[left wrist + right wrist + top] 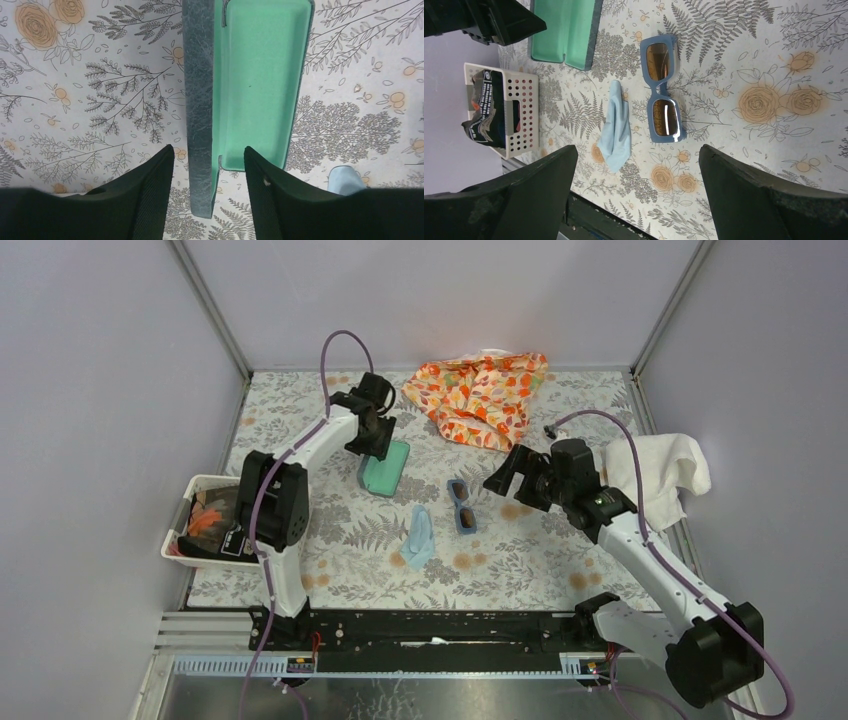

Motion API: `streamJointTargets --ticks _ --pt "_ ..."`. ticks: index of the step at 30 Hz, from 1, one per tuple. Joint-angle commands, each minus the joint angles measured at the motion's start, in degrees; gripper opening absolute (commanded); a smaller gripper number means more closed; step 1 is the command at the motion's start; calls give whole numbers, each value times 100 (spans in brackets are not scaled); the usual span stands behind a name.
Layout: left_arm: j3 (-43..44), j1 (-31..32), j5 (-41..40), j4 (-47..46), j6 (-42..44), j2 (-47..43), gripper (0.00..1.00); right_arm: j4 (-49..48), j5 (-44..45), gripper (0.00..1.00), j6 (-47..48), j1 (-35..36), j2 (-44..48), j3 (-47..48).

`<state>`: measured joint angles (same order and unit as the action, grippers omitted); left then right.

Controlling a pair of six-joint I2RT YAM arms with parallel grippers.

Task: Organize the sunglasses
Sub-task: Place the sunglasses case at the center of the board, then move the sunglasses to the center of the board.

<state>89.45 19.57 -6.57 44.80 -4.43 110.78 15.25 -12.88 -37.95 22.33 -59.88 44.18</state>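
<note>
On the near half of the surface [540,560], the cloth [419,537] is lying just beside the sunglasses [461,506]. The right hand [636,200] is hovering near them, fingers spread. Judgement: best closing across the frame, off the lenses. Beyond, the left hand [210,195], also spread, is straddling the lid edge of the case [260,80].

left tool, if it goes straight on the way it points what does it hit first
Most likely the open glasses case: its grey lid stands in line between the spread fingers of the left tool; depth is unclear.
</note>
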Motion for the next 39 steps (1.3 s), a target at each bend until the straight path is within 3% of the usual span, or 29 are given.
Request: streamJointTargets --ticks 1,7,11,17,23,29,39 --pt "386 87 -273 323 -139 -318 59 187 271 100 327 58 103 100" --pt "480 104 -252 488 -663 -1071 62 492 1781 100 637 1408 -591 644" --pt "-184 117 271 240 -1273 -1881 64 142 1369 99 637 1831 -1467 1049" --pt "-1614 117 416 -247 -2086 -3161 69 -381 954 100 561 2285 -3042 1881" --pt "-2364 121 251 -338 -2507 -3900 72 -595 730 100 505 2302 -4322 2679" --pt "-2961 130 418 -689 -2891 -4389 74 -303 1248 100 401 2205 -5193 3265" --pt "-3230 457 416 -718 -2968 -4311 75 -127 1824 100 376 1226 -4248 1743"
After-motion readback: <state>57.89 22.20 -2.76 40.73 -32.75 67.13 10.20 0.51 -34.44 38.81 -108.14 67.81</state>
